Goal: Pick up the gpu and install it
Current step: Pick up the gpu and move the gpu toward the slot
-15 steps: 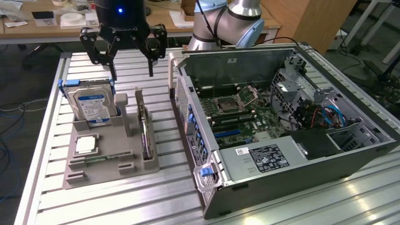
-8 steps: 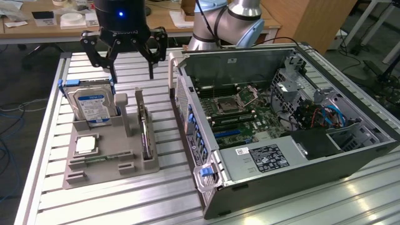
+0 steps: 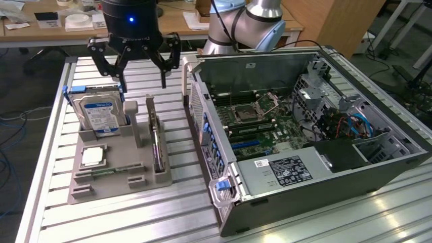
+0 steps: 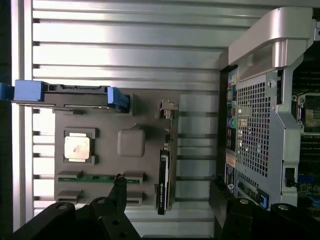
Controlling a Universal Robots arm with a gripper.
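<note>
the thin green gpu card with its silver end bracket [image 3: 156, 137] [image 4: 163, 172] is standing on edge in a slot of the grey plastic holder tray [image 3: 108, 190] [image 4: 145, 165], probably so its top edge is presenting for a grasp. its long axis is running along the tray's side, bracket pointing toward the tray's blue-framed hard drive [image 3: 101, 114] end. the black gripper [image 3: 139, 69] [image 4: 168, 184] is hovering above the tray, spread wide and empty.

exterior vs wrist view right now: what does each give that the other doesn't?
Exterior: the motherboard inside the open dark-grey computer case, the silver robot arm behind it. Wrist: the case's perforated rear panel, at a slant from above. Both: the thin silver-bracketed gpu card standing on edge in the grey holder tray, the silver hard drive with blue rails, the open black gripper over the tray, empty.
</note>
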